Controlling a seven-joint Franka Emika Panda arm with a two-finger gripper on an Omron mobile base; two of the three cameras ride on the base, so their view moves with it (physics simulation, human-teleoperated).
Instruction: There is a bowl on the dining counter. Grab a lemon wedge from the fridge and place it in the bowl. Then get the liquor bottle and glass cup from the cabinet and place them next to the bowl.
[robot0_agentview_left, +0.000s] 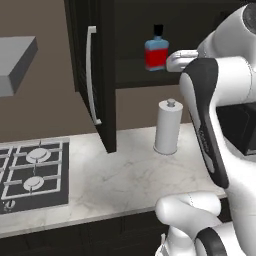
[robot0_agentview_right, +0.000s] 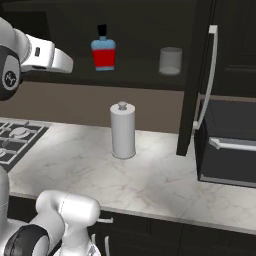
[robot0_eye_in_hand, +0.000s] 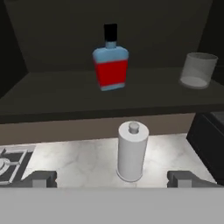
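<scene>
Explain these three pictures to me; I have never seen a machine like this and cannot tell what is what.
This is a rendered kitchen with a white robot arm on a base that can drive. Two pictures come from cameras on the base, looking forward from behind the arm on its left and its right. The third comes from a camera on the hand itself; the two dark fingers at its bottom stand wide apart and hold nothing.

Ahead is a black wall cabinet with its doors open. On its shelf stand a red and blue liquor bottle with a black cap and, apart to its right, a clear glass cup. Below, on the marble counter, stands a white paper towel roll, with a stove to the left.
</scene>
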